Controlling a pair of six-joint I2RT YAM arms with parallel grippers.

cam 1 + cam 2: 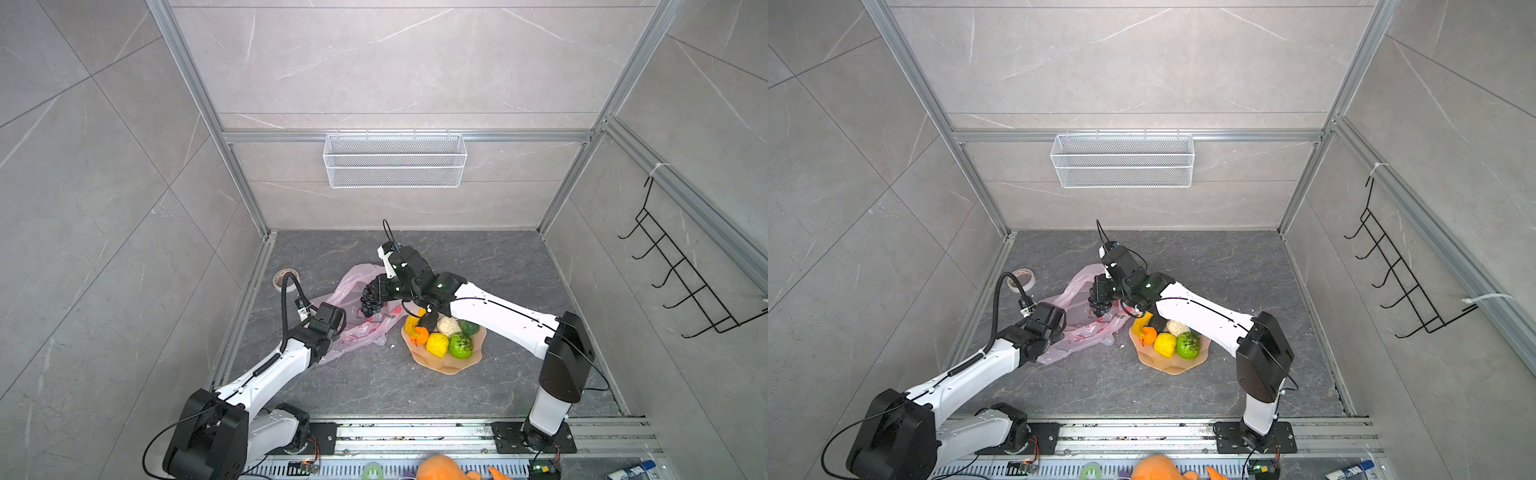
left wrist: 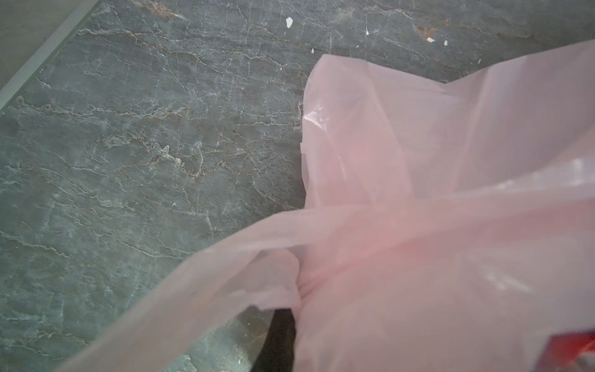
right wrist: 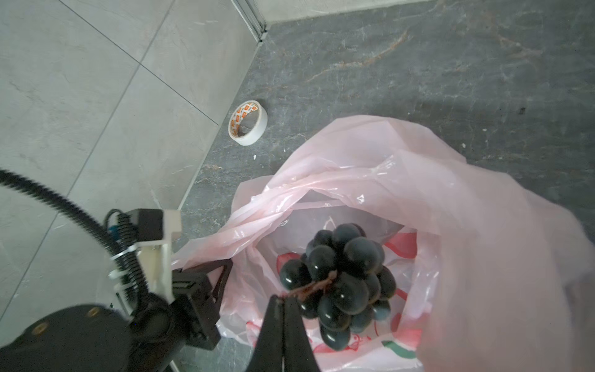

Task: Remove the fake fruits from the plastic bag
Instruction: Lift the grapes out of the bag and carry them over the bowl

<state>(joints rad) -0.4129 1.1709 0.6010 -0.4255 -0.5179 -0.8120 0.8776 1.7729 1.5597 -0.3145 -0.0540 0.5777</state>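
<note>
Grey tiled walls (image 1: 104,166) enclose a dark stone floor (image 1: 415,395). From its base the right arm reaches over the peach plate (image 1: 453,365) and across the middle, wrist bent down. The left arm stretches low and forward to the near edge of the plastic bag (image 1: 353,284), which lies crumpled on the floor left of the plate.

The wrist views show the grips closest. The left gripper (image 3: 222,273) is pinched shut on the bag's rim. The right gripper (image 3: 283,299) is clamped on the brown stem of the grape bunch (image 3: 341,283). The bunch hangs over the bag's open mouth, long axis pointing down into it.

A lemon (image 1: 437,344) and a bumpy green fruit (image 1: 460,345) sit on the plate among other pieces. A tape roll (image 3: 248,123) lies by the wall.
</note>
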